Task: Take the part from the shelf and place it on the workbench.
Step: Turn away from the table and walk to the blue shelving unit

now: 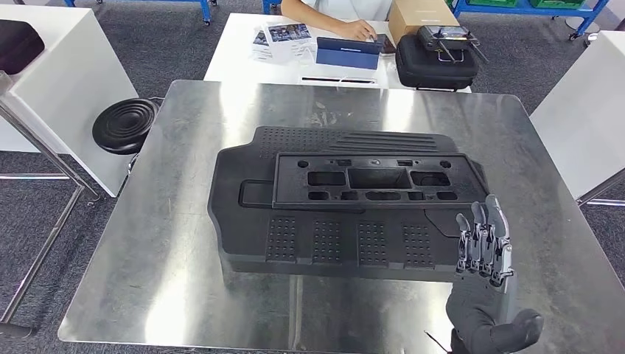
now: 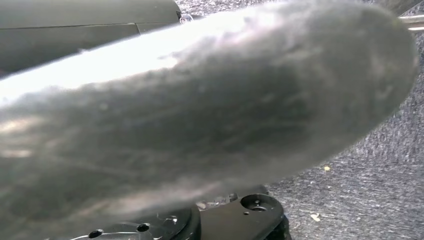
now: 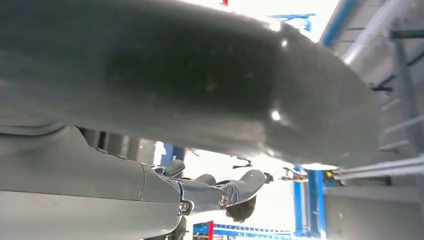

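The part (image 1: 346,203) is a large black plastic panel with a raised frame of cut-outs and dotted grip patches. It lies flat on the shiny metal workbench (image 1: 184,243), near the middle. My right hand (image 1: 486,273) stands at the part's front right corner with its fingers (image 1: 483,240) straight and nothing in it; I cannot tell whether they touch the part. The right wrist view has the thick thumb (image 3: 200,80) and the stretched dark fingers (image 3: 220,192). In the left wrist view my left hand's blurred grey thumb (image 2: 200,115) hangs over carpet; its fingers are hidden.
Behind the workbench a person sits at a white table (image 1: 243,55) with a blue tablet (image 1: 348,53), papers, a black case (image 1: 436,63) and a cardboard box (image 1: 419,15). A black round stool (image 1: 125,124) stands at the left. White tables flank both sides.
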You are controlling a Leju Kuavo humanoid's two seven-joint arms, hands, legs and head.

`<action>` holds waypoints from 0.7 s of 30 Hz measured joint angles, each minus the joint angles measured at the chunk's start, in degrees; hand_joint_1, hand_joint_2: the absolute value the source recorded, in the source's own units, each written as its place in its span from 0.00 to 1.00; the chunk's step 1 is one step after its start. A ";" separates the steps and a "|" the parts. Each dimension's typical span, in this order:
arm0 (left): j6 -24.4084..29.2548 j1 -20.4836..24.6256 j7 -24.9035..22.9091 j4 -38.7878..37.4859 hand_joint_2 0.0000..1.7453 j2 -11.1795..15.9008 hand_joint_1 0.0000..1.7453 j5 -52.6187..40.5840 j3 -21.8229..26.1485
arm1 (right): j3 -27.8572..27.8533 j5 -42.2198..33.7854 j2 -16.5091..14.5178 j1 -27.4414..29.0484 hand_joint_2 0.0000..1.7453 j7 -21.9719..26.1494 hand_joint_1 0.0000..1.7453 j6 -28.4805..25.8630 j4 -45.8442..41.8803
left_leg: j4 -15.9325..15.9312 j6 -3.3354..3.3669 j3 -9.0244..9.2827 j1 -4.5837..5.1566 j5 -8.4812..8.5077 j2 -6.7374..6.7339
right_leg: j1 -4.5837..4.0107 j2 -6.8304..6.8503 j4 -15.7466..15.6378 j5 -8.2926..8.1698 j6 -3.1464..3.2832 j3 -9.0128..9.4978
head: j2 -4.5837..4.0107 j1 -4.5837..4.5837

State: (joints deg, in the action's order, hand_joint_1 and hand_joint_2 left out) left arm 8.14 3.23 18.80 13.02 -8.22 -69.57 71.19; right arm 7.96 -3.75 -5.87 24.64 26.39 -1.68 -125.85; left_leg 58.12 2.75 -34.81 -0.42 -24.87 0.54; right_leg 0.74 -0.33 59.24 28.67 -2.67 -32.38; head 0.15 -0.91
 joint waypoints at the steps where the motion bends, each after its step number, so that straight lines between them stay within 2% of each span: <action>1: -0.05 0.01 0.00 0.01 0.00 0.00 0.00 -0.02 0.01 | -0.01 0.24 0.03 -0.03 0.00 -0.13 0.00 0.11 0.02 | 0.00 0.07 -0.04 -0.03 0.03 -0.02 | 0.06 -0.01 1.93 1.06 0.13 -0.85 | 0.00 0.05; 2: -0.15 0.01 0.02 0.01 0.00 -0.01 0.00 -0.07 0.01 | 0.00 0.81 0.17 -0.04 0.00 -0.40 0.00 0.29 0.13 | 0.00 0.14 -0.17 -0.06 0.08 -0.09 | 0.18 -0.01 5.80 2.80 0.20 -2.58 | 0.00 0.10; 3: -0.26 0.01 0.03 0.01 0.00 -0.02 0.00 -0.19 0.02 | 0.01 1.89 0.66 -0.05 0.00 -1.16 0.00 0.61 0.40 | 0.01 0.02 -0.35 -0.15 0.20 -0.15 | 0.45 0.00 7.98 3.54 -0.26 -3.32 | 0.00 0.11; 4: -0.36 0.02 0.05 0.03 0.00 -0.01 0.00 -0.40 0.03 | 0.02 3.22 1.60 -0.13 0.00 -2.27 0.00 1.19 0.85 | 0.04 -0.39 -0.58 -0.27 0.43 -0.19 | 0.83 0.12 6.66 3.44 -1.01 -2.00 | 0.00 0.18; 5: -0.43 0.02 0.07 0.04 0.00 -0.02 0.00 -0.65 0.04 | 0.05 4.46 2.68 -0.23 0.00 -3.48 0.00 1.84 1.37 | 0.06 -0.91 -0.80 -0.38 0.69 -0.21 | 1.00 0.12 4.48 2.38 -1.67 -0.23 | 0.00 0.24; 6: -0.49 0.04 0.07 0.07 0.00 -0.01 0.00 -0.95 0.04 | 0.15 5.49 4.01 -0.38 0.00 -4.86 0.00 2.64 2.00 | 0.14 -1.58 -0.91 -0.46 0.98 -0.16 | 1.10 0.07 0.18 0.73 -1.98 2.19 | 0.00 0.27; 7: -0.58 0.05 0.07 0.09 0.00 0.02 0.00 -1.25 0.03 | 0.31 6.04 5.26 -0.54 0.00 -5.88 0.00 3.38 2.65 | 0.10 -2.22 -0.92 -0.47 1.23 -0.10 | 1.01 0.02 -2.86 -0.21 -1.67 3.79 | 0.00 0.25; 9: -0.81 0.02 0.07 0.10 0.00 0.07 0.00 -1.70 0.02 | 0.81 6.61 7.21 -0.83 0.00 -7.26 0.00 4.42 3.92 | 0.20 -3.08 -0.95 -0.61 1.31 -0.06 | 0.96 -0.09 -2.89 -0.61 -0.21 3.08 | 0.00 0.10; 10: -0.90 0.00 0.07 0.10 0.00 0.10 0.00 -1.84 0.02 | 1.12 6.77 7.93 -1.00 0.00 -7.60 0.00 4.69 4.47 | 1.03 -3.32 -1.27 -0.73 0.29 -0.13 | 1.04 0.00 -2.96 -0.90 0.39 2.91 | 0.00 0.00; 11: -0.93 -0.02 0.07 0.10 0.00 0.15 0.00 -1.90 0.02 | 1.43 6.87 8.48 -1.16 0.00 -7.81 0.00 4.92 4.96 | 3.23 -3.48 -2.05 -0.83 -1.73 -0.18 | 1.10 0.11 -3.01 -1.25 0.94 2.75 | 0.00 -0.05; 13: -0.97 -0.02 0.07 0.10 0.00 0.23 0.00 -2.05 0.02 | 1.97 7.04 9.27 -1.44 0.00 -8.11 0.00 5.18 5.80 | 10.19 -3.63 -4.31 -0.84 -7.07 -0.29 | 0.90 0.30 -2.96 -1.80 1.68 2.35 | 0.00 -0.17; 14: -0.99 -0.01 0.07 0.10 0.00 0.25 0.00 -2.16 0.02 | 2.23 7.14 9.63 -1.56 0.00 -8.29 0.00 5.28 6.21 | 13.68 -3.68 -5.30 -0.84 -9.01 -0.28 | 0.73 0.36 -2.90 -2.03 1.84 2.14 | 0.00 -0.17; 15: -1.04 -0.01 0.07 0.10 0.00 0.26 0.00 -2.27 0.02 | 2.58 7.31 10.03 -1.72 0.00 -8.54 0.00 5.40 6.61 | 15.65 -3.66 -5.50 -0.83 -9.74 -0.29 | 0.58 0.40 -2.84 -2.24 1.88 1.86 | 0.00 -0.17; 16: -1.10 -0.02 0.07 0.10 0.00 0.27 0.00 -2.38 0.01 | 3.00 7.53 10.49 -1.94 0.00 -8.83 0.00 5.54 7.03 | 15.88 -3.58 -4.80 -0.83 -9.48 -0.30 | 0.45 0.41 -2.76 -2.43 1.88 1.59 | 0.00 -0.16; 17: -1.19 0.00 0.07 0.10 0.00 0.29 0.00 -2.45 0.01 | 3.50 7.83 10.94 -2.22 0.00 -9.13 0.00 5.67 7.41 | 13.83 -3.44 -2.96 -0.83 -8.25 -0.30 | 0.38 0.40 -2.66 -2.56 1.85 1.41 | 0.00 -0.16; 19: -1.34 0.05 0.06 0.10 0.00 0.37 0.00 -2.64 -0.01 | 4.60 8.69 11.81 -3.03 0.00 -9.80 0.00 5.80 8.18 | 6.22 -3.02 2.34 -0.77 -5.50 -0.26 | 0.21 0.40 -2.41 -2.71 1.73 1.18 | 0.00 -0.17; 20: -1.38 0.10 0.05 0.10 0.00 0.41 0.00 -2.73 -0.02 | 5.18 9.11 12.20 -3.49 0.00 -10.12 0.00 5.79 8.56 | 3.02 -2.80 4.30 -0.66 -4.72 -0.22 | 0.09 0.40 -2.29 -2.82 1.55 1.07 | 0.00 -0.14; 21: -1.38 0.13 0.05 0.10 0.00 0.43 0.00 -2.82 -0.02 | 5.72 9.47 12.55 -3.90 0.00 -10.37 0.00 5.76 8.91 | 1.14 -2.63 5.31 -0.50 -4.50 -0.18 | -0.01 0.40 -2.20 -2.97 1.31 0.95 | 0.00 -0.10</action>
State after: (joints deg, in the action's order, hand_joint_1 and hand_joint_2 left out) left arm 6.76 3.37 18.85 13.11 -7.79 -72.39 71.17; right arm 13.69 5.72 6.68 20.74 16.02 4.09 -116.95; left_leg 59.26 0.12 -29.50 -0.92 -29.37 0.37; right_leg 0.72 0.07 57.04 25.70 -1.36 -31.43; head 0.15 -1.01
